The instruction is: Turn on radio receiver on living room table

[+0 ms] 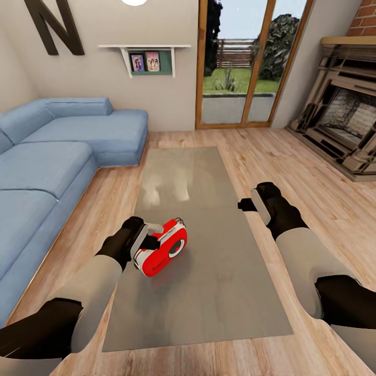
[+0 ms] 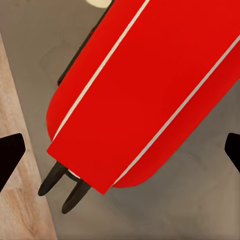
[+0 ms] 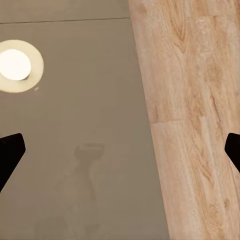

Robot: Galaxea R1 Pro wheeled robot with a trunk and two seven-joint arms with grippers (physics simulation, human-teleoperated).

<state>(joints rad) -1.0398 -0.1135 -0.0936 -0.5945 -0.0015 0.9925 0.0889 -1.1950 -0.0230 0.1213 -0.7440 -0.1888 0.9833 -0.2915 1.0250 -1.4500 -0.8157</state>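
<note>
At the far left of the head view a blue sectional sofa (image 1: 49,156) runs along the wall, with a big dark letter "N" (image 1: 55,23) above it and light wood plank floor (image 1: 313,172) around; beside the sofa stands the long, low worktop (image 1: 209,292), its grey glossy top throwing back pale reflections; the left gripper (image 1: 151,235) sits at the worktop's left part, right against the radio receiver (image 1: 162,248), one pale finger lying over the radio's upper left corner; in the left wrist view the left gripper (image 2: 120,150) shows only as two dark fingertips at opposite edges, spread wide, with the radio between them and not visibly touched by either tip; the radio is a bright red rounded box with white trim lines along its body, a round white-ringed dial with a dark centre on its face, and a thin wire handle at its top; it rests on the worktop tilted, face turned up and toward the right; two dark prongs stick out from under its end in the left wrist view; further right, the right gripper (image 1: 250,201) hovers over the worktop's right edge, well apart from the radio; in the right wrist view the right gripper (image 3: 120,150) is likewise spread wide with nothing between its fingertips, above the line where grey top meets wood floor, and a round lamp reflection (image 3: 15,65) glows on the worktop; beyond are glass doors (image 1: 245,62) and, at the far right, a brick fireplace (image 1: 344,120).
</note>
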